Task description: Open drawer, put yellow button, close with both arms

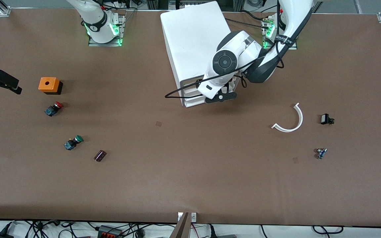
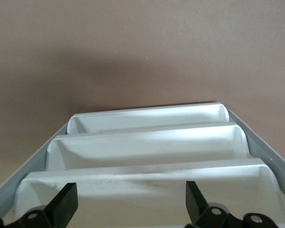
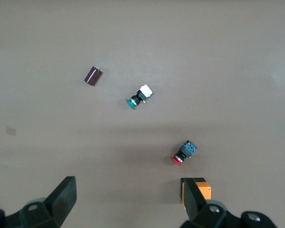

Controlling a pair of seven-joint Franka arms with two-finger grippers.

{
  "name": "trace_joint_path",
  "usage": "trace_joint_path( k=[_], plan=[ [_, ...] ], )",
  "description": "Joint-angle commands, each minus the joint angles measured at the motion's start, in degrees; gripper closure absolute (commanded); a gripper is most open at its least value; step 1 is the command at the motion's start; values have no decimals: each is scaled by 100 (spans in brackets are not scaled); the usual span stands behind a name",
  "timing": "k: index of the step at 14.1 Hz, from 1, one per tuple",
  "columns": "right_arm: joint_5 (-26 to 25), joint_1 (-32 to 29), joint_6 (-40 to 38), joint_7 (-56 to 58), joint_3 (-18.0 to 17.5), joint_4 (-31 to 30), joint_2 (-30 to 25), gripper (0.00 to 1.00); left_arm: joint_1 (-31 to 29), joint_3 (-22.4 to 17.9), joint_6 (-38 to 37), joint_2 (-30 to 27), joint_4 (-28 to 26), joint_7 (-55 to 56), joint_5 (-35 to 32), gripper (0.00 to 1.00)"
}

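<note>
Two arms share your table (image 1: 190,185), and the white cabinet (image 1: 190,39) is the largest thing on it, standing between their bases. The left wrist view shows you three drawers stacked in its front; the top drawer (image 2: 147,183) looks closed, and you cannot see inside any of them. Your left gripper (image 2: 128,199) hangs just in front of that top drawer, fingers (image 2: 64,202) spread wide and holding nothing. Your right gripper (image 3: 128,194) waits over the right arm's end of the table, fingers apart and empty, above an orange box (image 1: 49,85) with a round hole in its top; what is inside cannot be told. Near the box lie a red button (image 1: 54,108), a green button (image 1: 73,142) and a dark cylinder (image 1: 100,155). The orange box is the yellow button.
</note>
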State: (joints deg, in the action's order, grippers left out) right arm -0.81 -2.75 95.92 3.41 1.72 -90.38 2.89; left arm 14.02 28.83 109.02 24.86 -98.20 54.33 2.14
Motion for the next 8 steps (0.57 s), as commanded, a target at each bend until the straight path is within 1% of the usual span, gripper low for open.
trace_joint_path(
  k=[1, 3, 4, 6, 8],
  plan=[
    [-69, -33, -56, 28, -57, -102, -140, 0, -285, 17, 23, -210, 11, -333, -318, 0],
    [-25, -42, -56, 1, -57, -137, -140, 0, -635, 70, -143, -279, 213, -632, -792, 0],
    [-25, -51, -56, 1, -57, -146, -149, 0, -785, 70, -197, -315, 318, -999, -899, 0],
    [-34, -42, -56, 1, -57, -164, -149, 0, -1136, 35, -424, -376, 625, -1808, -952, 0],
    [-25, -42, -39, 1, -57, -190, -157, 0, -1497, 26, -907, -368, 1117, -2546, -970, 0]
  ],
)
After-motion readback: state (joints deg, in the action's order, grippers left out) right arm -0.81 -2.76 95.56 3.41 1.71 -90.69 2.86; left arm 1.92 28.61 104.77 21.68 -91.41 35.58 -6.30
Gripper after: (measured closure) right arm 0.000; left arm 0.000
